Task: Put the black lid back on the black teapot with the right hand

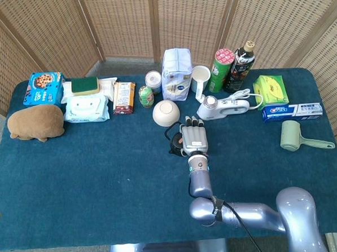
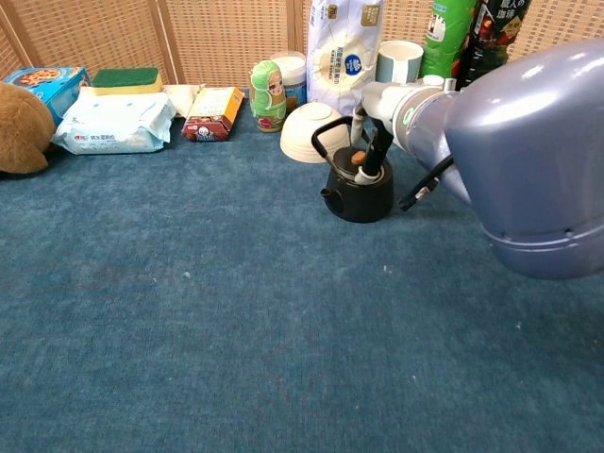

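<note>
Your right hand (image 1: 194,138) sits directly over the black teapot (image 2: 359,193), which stands at the counter's middle, slightly toward 1 o'clock. In the chest view its fingers (image 2: 376,151) reach down onto the black lid (image 2: 351,170), spread around its orange knob; the lid rests on the pot's mouth, though you cannot tell whether it is fully seated. The teapot's handle (image 2: 327,134) arches upright on the side facing the white bowl (image 1: 165,113), and the spout points toward 8 o'clock.

Room is tight on the far side: the white bowl lies just beside the pot at 11 o'clock, and the white handheld appliance (image 1: 224,106) sits near at 2 o'clock. Behind these, a row of packages runs along the counter's far edge, including the white bag (image 1: 176,74) and the white cup (image 1: 200,76). From 4 through 9 o'clock the blue counter (image 1: 103,174) is open cloth out to the near edge.

Only a fingertip of your left hand appears, at the head view's left edge.

Woven wicker screens (image 1: 123,24) close off the space behind the counter.
</note>
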